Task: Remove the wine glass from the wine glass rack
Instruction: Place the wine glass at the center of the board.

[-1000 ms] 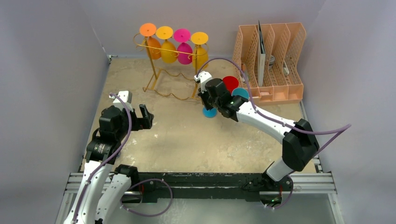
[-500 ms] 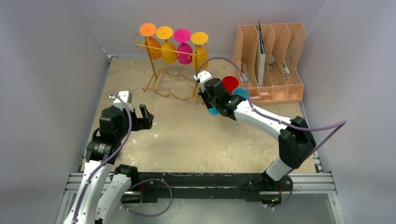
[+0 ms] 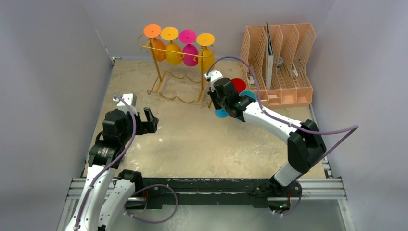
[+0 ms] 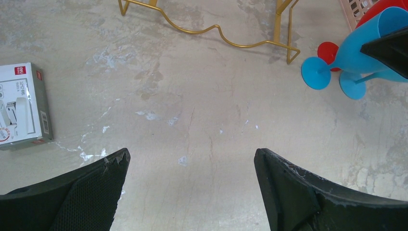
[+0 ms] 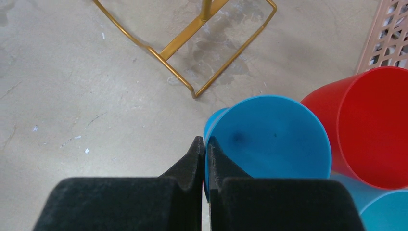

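Near-left of the tall gold wire wine glass rack (image 3: pixel 158 72), the left gripper (image 4: pixel 191 161) stays put, jaws wide apart. The right gripper (image 5: pixel 205 144), clamped on the rim of the blue plastic wine glass (image 5: pixel 269 137), has carried it slightly rightward, just beside the rack's right base corner.

Robotics lab test cell: plain grey walls (image 3: pixel 48 72) box in a scuffed table (image 3: pixel 202 144), where a left arm (image 3: pixel 113 139) and right arm (image 3: pixel 274 122) stand bolted to an aluminium rail (image 3: pixel 332 188) at the near edge, purple cables (image 3: pixel 337 132) trailing.
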Robot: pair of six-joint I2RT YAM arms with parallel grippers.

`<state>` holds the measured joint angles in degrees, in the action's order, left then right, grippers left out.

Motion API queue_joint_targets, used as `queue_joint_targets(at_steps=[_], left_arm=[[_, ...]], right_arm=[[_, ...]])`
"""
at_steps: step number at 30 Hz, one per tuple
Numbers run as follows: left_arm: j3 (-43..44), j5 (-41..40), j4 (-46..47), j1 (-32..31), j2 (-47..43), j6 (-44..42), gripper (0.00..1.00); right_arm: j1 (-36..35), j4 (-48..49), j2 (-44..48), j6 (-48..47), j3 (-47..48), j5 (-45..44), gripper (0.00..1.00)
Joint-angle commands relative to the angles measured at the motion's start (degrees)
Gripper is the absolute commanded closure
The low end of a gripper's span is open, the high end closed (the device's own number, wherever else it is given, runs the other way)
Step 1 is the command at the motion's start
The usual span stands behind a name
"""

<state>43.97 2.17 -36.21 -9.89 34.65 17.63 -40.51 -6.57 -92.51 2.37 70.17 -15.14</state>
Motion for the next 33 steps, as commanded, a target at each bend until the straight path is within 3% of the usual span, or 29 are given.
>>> queue_joint_targets(at_steps=[1,24,33], left_arm=[[2.2,-0.2,0.6,-0.1,0.1,0.7,0.00],[2.2,-0.3,0.4,-0.1,0.0,0.7,0.00],[2.2,0.0,0.7,-0.1,0.1,0.6,0.00]], right_arm=[[1.1,-0.2,0.2,2.8,2.6,2.5,1.00],[1.4,-3.4,-2.5,1.1,6.3,3.3,1.00],[1.5,-3.5,-2.8,-0.3,6.6,1.0,0.94]])
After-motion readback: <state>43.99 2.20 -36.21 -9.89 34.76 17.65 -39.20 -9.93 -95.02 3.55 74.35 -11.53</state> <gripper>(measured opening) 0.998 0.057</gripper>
